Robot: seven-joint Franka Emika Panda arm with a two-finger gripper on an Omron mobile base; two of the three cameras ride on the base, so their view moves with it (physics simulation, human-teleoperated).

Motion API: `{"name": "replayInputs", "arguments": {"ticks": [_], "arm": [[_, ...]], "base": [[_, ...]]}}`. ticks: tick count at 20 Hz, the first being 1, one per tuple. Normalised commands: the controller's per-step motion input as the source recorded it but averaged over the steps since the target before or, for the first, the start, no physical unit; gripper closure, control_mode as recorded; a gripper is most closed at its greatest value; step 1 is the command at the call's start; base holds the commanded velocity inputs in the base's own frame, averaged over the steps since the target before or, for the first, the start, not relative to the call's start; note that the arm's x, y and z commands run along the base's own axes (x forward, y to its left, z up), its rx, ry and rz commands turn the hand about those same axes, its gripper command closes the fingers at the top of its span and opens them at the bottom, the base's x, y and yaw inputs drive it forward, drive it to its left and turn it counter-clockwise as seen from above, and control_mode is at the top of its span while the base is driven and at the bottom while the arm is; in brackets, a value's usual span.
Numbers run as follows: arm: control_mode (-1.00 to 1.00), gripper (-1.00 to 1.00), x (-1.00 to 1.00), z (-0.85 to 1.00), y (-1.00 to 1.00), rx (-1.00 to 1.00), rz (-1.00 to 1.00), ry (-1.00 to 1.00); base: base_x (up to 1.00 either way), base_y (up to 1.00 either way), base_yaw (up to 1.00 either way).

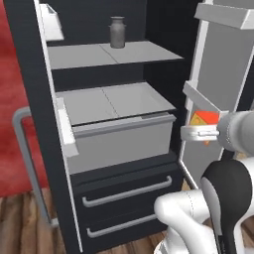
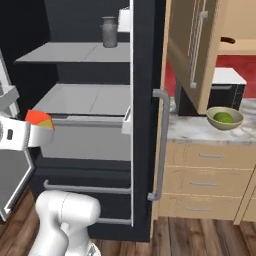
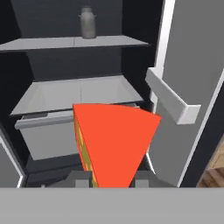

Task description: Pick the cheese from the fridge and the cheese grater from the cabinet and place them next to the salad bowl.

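Cheese (image 3: 114,142) sits clamped in the pincer (image 3: 109,177), outside the open fridge (image 1: 106,163). A grey jar (image 1: 117,32) stands on the top shelf (image 1: 111,53) at twelve o'clock.

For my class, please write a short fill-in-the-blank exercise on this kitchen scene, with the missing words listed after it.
1. The gripper is shut on the ____.
2. The grey jar stands on the fridge's ____ shelf.
3. The salad bowl sits on the counter with a ____ lettuce ball inside.
4. The fridge door stands ____.

Missing words: cheese; top; green; open
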Motion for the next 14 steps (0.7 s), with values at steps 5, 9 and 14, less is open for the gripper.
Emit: {"name": "replayInputs", "arguments": {"ticks": [5, 9, 14], "arm": [[1.0, 1.0, 0.0, 0.0, 0.0, 0.0, 0.0, 0.0], [1.0, 1.0, 0.0, 0.0, 0.0, 0.0, 0.0, 0.0], [1.0, 1.0, 0.0, 0.0, 0.0, 0.0, 0.0, 0.0]], "base": [[0.0, 0.6, -0.36], [-0.23, 0.28, -0.44], [-0.44, 0.49, -0.45]]}}
